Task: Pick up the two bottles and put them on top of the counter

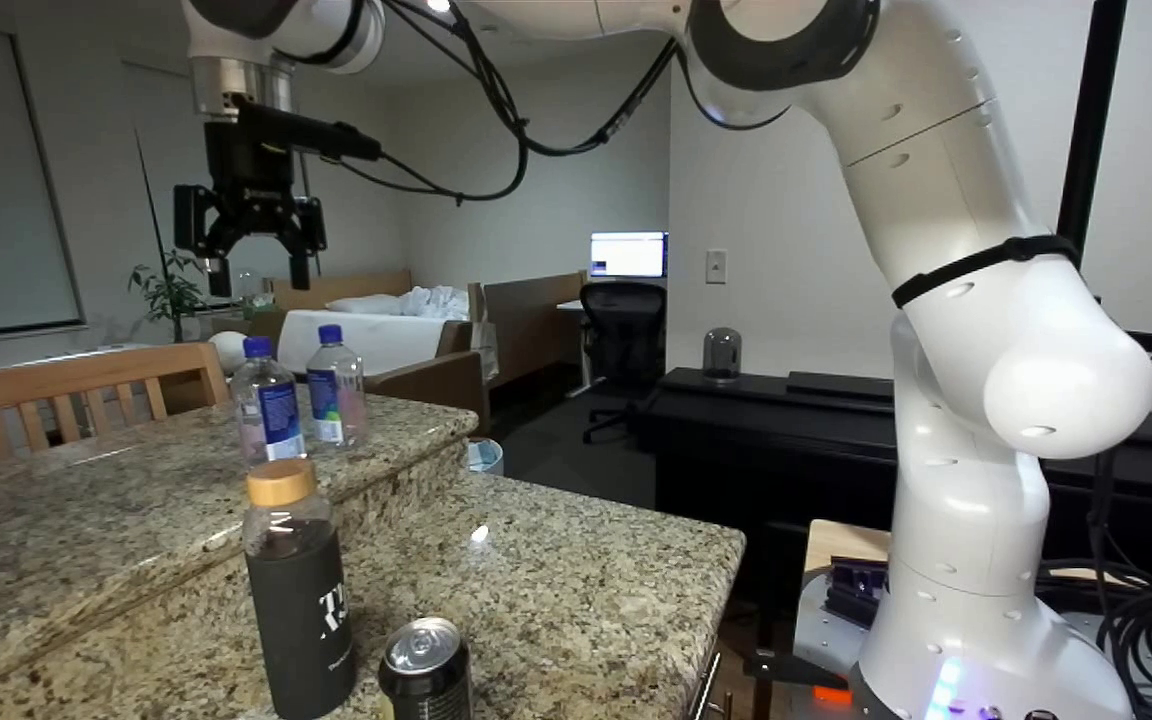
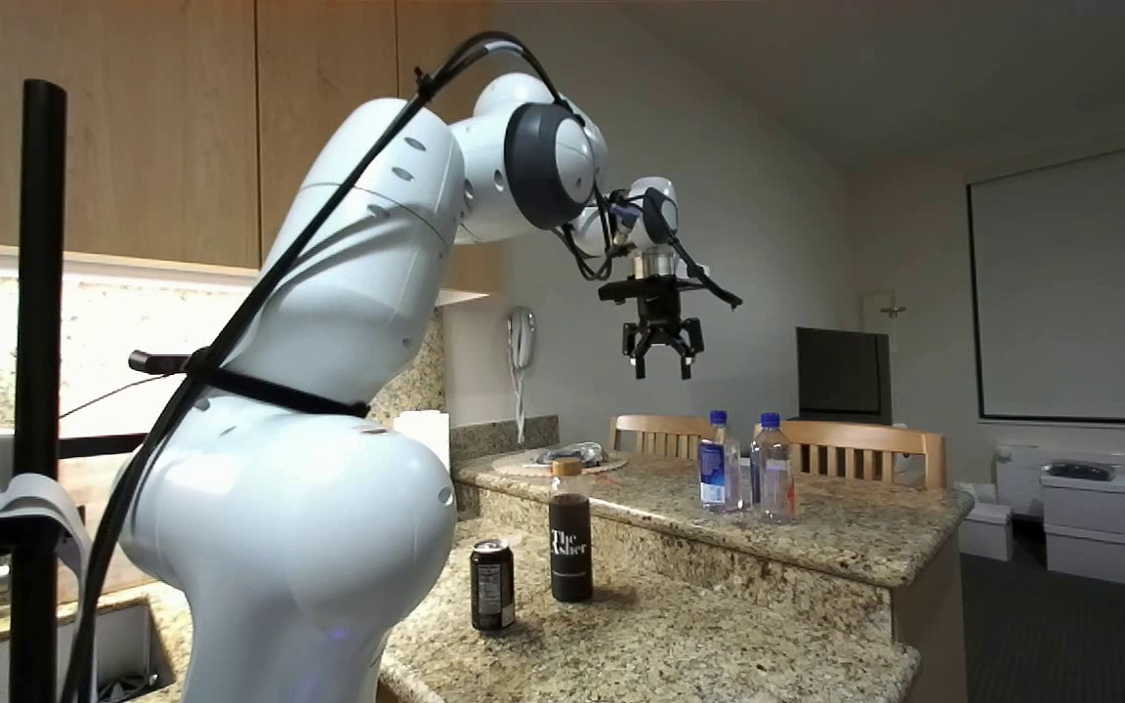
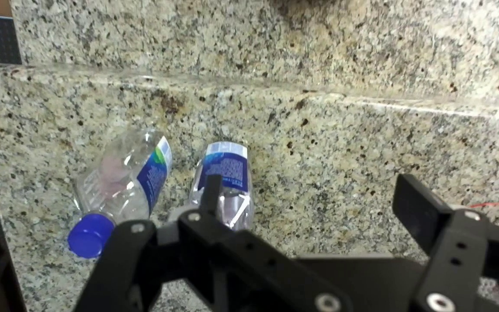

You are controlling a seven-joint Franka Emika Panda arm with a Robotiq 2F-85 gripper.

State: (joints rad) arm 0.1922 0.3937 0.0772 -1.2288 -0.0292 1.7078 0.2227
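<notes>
Two clear water bottles with blue labels and blue caps stand upright, close together, on the raised level of the speckled granite counter [image 1: 116, 500] [image 2: 641, 483] [image 3: 327, 143]. One bottle shows in all views [image 1: 279, 415] [image 2: 775, 478] [image 3: 228, 167], and so does the other bottle [image 1: 336, 395] [image 2: 717, 469] [image 3: 117, 177]. My gripper [image 1: 260, 276] [image 2: 663, 368] [image 3: 314, 199] points down, open and empty, well above the raised level and apart from both bottles. In the wrist view its left finger hides the lower part of the right bottle, including its cap.
A matte black bottle with a tan cap [image 1: 301, 610] [image 2: 570, 547] and a dark drink can [image 1: 426, 680] [image 2: 492, 591] stand on the lower counter level [image 1: 576, 570] [image 2: 699, 635]. A granite step separates the levels. Wooden chairs [image 1: 86, 378] [image 2: 860, 436] stand behind the raised level.
</notes>
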